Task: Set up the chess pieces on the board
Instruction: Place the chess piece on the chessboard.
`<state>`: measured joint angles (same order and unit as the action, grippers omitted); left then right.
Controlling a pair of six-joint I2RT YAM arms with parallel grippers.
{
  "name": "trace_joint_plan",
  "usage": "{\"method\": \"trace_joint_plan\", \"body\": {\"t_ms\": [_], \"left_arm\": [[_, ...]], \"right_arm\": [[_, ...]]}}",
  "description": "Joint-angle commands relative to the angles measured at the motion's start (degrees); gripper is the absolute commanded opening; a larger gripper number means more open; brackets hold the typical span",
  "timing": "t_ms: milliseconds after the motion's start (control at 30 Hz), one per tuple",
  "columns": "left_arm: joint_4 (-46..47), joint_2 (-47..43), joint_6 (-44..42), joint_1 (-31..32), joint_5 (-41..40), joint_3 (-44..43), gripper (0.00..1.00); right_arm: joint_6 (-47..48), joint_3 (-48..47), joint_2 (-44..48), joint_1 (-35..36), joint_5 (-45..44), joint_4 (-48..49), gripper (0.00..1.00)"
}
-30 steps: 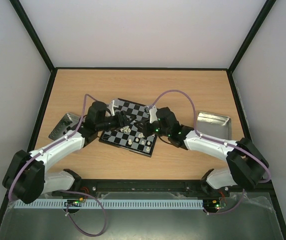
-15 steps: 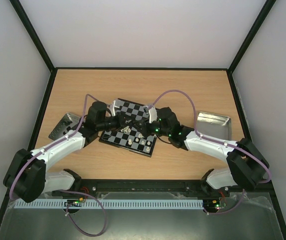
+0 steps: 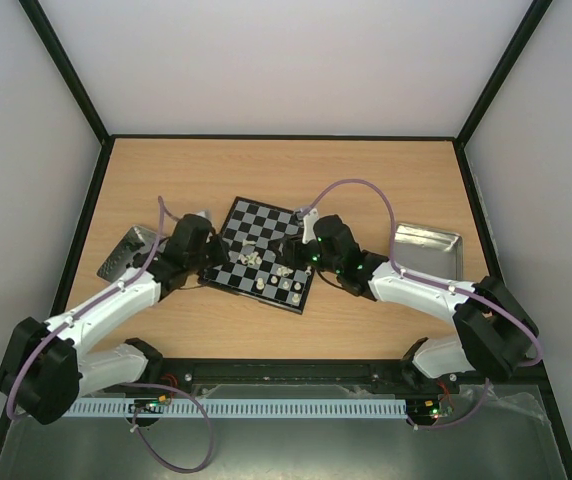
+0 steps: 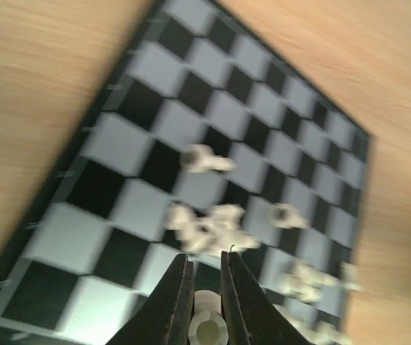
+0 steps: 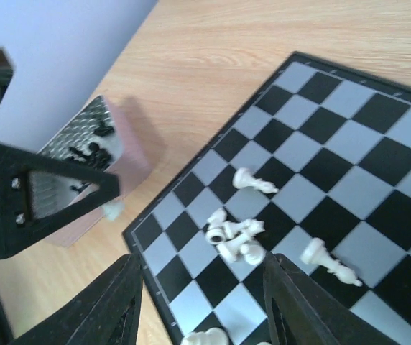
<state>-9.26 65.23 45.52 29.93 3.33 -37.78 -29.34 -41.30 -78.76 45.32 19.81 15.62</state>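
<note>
The left gripper [image 4: 205,260] has its fingers pressed in on one cream-white chess piece [image 4: 207,327] — it sits pinched between them, a little back from the tips, over the edge of the board [image 4: 213,115]. The right gripper [image 5: 203,260] has its fingers spread wide above the board — a heap of toppled white pieces [image 5: 234,241] lies on the squares between and just beyond their tips

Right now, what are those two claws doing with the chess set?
Left gripper shut on one white piece. Right gripper open over board. Other white pieces toppled, heaped mid-board.
</note>
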Motion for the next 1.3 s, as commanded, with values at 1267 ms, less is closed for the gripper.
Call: {"method": "trace_joint_plan", "body": {"t_ms": [1267], "left_arm": [[-1.1,9.1,-3.3,-0.1,-14.6,7.6,0.17]], "right_arm": [[-2.3,-2.8,-3.0,-0.2,-10.6,-5.4,0.46]]}}
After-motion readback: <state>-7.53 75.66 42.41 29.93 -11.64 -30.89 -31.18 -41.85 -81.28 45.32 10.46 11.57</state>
